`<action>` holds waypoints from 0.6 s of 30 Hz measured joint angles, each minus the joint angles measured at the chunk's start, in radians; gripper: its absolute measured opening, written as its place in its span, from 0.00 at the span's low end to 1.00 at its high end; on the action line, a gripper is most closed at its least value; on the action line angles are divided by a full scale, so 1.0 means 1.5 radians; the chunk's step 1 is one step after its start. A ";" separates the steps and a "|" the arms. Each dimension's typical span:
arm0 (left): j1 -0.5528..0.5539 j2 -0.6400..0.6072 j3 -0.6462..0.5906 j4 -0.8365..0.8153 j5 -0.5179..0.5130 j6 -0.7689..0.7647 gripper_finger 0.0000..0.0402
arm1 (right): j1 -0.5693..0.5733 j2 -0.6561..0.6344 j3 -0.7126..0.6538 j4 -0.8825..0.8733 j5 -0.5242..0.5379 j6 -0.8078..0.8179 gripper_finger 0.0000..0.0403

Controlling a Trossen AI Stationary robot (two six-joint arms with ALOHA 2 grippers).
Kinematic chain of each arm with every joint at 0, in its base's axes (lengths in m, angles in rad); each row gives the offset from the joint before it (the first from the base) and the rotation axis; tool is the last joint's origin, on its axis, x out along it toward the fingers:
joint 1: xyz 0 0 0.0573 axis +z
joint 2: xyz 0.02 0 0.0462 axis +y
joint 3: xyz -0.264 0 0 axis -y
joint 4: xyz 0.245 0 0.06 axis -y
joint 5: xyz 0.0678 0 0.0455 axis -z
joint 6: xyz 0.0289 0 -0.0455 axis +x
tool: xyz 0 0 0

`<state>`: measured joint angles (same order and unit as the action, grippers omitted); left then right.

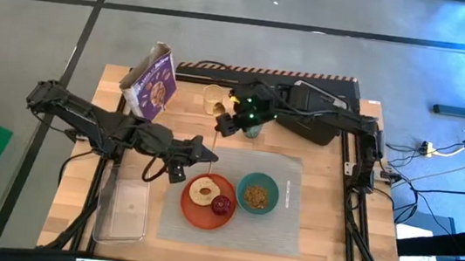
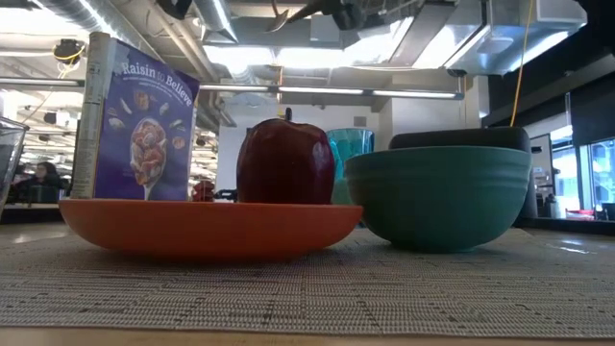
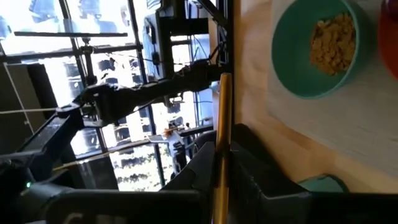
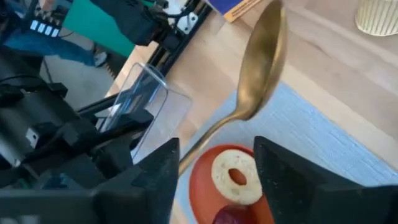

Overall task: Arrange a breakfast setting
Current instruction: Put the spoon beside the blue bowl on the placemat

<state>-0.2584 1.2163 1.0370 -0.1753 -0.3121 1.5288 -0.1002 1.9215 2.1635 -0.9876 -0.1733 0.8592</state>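
A grey placemat (image 1: 284, 215) holds an orange plate (image 1: 191, 212) with a bagel-like ring (image 1: 203, 190) and a dark red fruit (image 1: 221, 205). Beside the plate stands a teal bowl (image 1: 244, 183) with cereal in it. My left gripper (image 1: 210, 154) is shut on a gold spoon (image 1: 216, 137) above the mat's far left corner. My right gripper (image 1: 222, 128) is open just beyond it, its fingers on either side of the spoon's handle (image 4: 211, 134). The spoon's bowl (image 4: 264, 56) points to the far side. The green cup (image 1: 253, 131) is partly hidden behind my right gripper. My left gripper pinches the spoon's handle (image 3: 221, 155) between its two fingers, coming level from the table's left. The handle runs straight up the gap between the fingers, and its free end (image 3: 224, 78) sticks out past them. The spoon is lifted clear of the table.
A purple cereal box (image 1: 154, 82) stands at the far left and a pale cup (image 1: 213, 100) beside it. A black toaster (image 1: 306, 104) lies along the far edge under my right arm. A clear tray (image 1: 123, 206) lies left of the mat.
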 joint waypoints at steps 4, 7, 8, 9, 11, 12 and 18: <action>-0.004 0.001 0.000 0.001 -0.018 -0.002 0.06 | 0.014 0.009 0.001 0.005 0.048 0.006 0.38; -0.005 0.001 0.000 0.001 -0.025 0.000 0.06 | 0.020 0.009 0.001 0.014 0.068 0.010 0.30; -0.005 0.001 0.000 0.002 -0.025 0.000 0.06 | 0.020 0.009 0.001 0.020 0.069 0.010 0.28; -0.005 0.001 0.000 0.005 -0.025 0.000 0.06 | 0.020 0.009 0.001 0.027 0.068 0.010 0.26; -0.005 0.001 0.000 0.004 -0.026 0.001 0.06 | 0.019 0.009 0.001 0.038 0.062 0.010 0.23; -0.005 0.001 0.000 0.004 -0.027 0.003 0.06 | 0.019 0.009 0.001 0.042 0.061 0.011 0.22; -0.005 0.000 0.000 0.007 -0.030 0.018 0.06 | 0.019 0.009 0.001 0.047 0.056 0.010 0.19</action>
<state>-0.2656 1.2167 1.0370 -0.1642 -0.3573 1.5555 -0.0719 1.9350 2.1654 -0.9169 -0.0887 0.8745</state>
